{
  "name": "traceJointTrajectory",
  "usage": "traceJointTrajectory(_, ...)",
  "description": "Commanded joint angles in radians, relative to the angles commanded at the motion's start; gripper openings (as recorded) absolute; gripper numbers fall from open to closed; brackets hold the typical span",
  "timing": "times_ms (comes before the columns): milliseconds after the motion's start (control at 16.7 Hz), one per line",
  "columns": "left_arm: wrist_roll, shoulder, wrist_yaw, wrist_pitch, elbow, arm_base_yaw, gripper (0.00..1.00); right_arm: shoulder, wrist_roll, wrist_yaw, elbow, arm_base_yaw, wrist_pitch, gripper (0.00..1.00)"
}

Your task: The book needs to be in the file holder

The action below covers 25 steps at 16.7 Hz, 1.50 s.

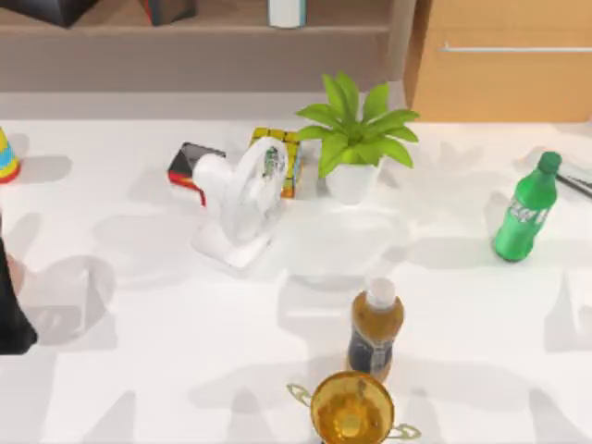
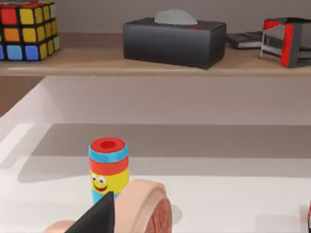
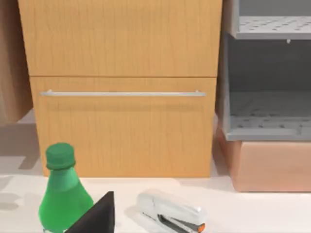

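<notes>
The book is out of view, and so is the file holder. My left arm stands as a dark shape at the table's left edge. In the left wrist view one dark fingertip pokes up in front of a striped smiley toy and a pink round object. Over in the right wrist view, another dark fingertip sits between a green bottle and a silver stapler.
Mid-table are a white fan, a small black-and-red box, a puzzle cube and a potted plant. A green bottle stands right; an amber bottle and gold trophy stand in front. A wooden cabinet and grey rack are behind.
</notes>
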Motion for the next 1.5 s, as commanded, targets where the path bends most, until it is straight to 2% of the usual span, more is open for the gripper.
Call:
traceJointTrajectory(240,0.0,0.0,0.0,0.0,0.0,0.0,1.0,0.03,0.009,0.02,0.024,0.022,0.013,1.0)
traceJointTrajectory(540,0.0,0.0,0.0,0.0,0.0,0.0,1.0,0.289,0.059,0.155,0.217,0.166,0.103,1.0)
traceJointTrajectory(780,0.0,0.0,0.0,0.0,0.0,0.0,1.0,0.662,0.101,0.302,0.479,0.32,0.204,1.0)
traceJointTrajectory(1140,0.0,0.0,0.0,0.0,0.0,0.0,1.0,1.373,0.114,0.525,0.98,0.552,0.373,1.0)
traceJointTrajectory(1500,0.0,0.0,0.0,0.0,0.0,0.0,1.0,2.006,0.061,0.683,1.462,0.692,0.51,1.0)
